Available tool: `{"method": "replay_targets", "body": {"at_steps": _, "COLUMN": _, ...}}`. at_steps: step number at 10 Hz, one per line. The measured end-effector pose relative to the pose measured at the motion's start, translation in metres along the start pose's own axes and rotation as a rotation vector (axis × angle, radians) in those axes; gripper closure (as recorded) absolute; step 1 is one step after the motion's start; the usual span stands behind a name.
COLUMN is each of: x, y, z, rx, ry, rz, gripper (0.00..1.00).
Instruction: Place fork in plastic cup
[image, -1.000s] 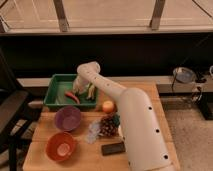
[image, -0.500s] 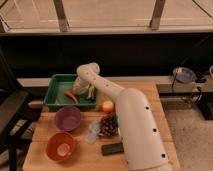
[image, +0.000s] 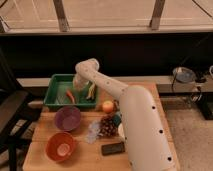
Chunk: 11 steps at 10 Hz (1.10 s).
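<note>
I'm reaching my arm (image: 125, 95) across the wooden table (image: 40, 130) into the green bin (image: 52, 92) at the back left. My pincer (image: 84, 92) is sitting down inside the bin, toward its right side, mostly hidden under my wrist. Its fingers are together. I can't tell whether anything is caught between them.

The fork (image: 90, 91) is lying in the bin, a thin pale piece just beside my pincer, on its right. Touching or not, I can't tell. The carrot (image: 70, 96) is lying in the same bin, left of the pincer, tilted, apart from the fork.

In front of the bin, a purple bowl (image: 67, 118) is sitting on the table. Nearer the camera, an orange bowl (image: 61, 146) is sitting at the front left. A peach (image: 108, 106) is sitting just beside my forearm, in front of the bin's right corner. Below it, a grape bunch (image: 107, 126) is lying near a crumpled clear plastic thing (image: 92, 132), shape unclear. A dark flat slab (image: 113, 148) is lying at the table's front, next to my arm's base.

Off to the right, well apart from the table, a round metal pot (image: 183, 76) is sitting on a stand.
</note>
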Motion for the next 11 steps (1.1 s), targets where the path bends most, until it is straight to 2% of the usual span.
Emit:
{"method": "replay_targets", "body": {"at_steps": 1, "x": 0.007, "y": -0.002, "z": -0.014, "rx": -0.003, "ry": 0.031, "rz": -0.012, "gripper": 1.00}}
{"method": "replay_targets", "body": {"at_steps": 3, "x": 0.014, "y": -0.004, "z": -0.031, "rx": 0.002, "ry": 0.059, "rz": -0.018, "gripper": 1.00}}
{"method": "replay_targets", "body": {"at_steps": 5, "x": 0.020, "y": -0.005, "z": -0.050, "rx": 0.008, "ry": 0.069, "rz": -0.021, "gripper": 1.00}}
{"method": "replay_targets", "body": {"at_steps": 6, "x": 0.023, "y": -0.001, "z": -0.079, "rx": 0.014, "ry": 0.063, "rz": -0.010, "gripper": 1.00}}
{"method": "replay_targets", "body": {"at_steps": 7, "x": 0.023, "y": 0.005, "z": -0.100, "rx": 0.015, "ry": 0.058, "rz": 0.005, "gripper": 1.00}}
{"method": "replay_targets", "body": {"at_steps": 9, "x": 0.008, "y": 0.020, "z": -0.144, "rx": -0.002, "ry": 0.055, "rz": 0.052, "gripper": 1.00}}
{"method": "replay_targets", "body": {"at_steps": 11, "x": -0.018, "y": 0.022, "z": -0.167, "rx": -0.031, "ry": 0.053, "rz": 0.088, "gripper": 1.00}}
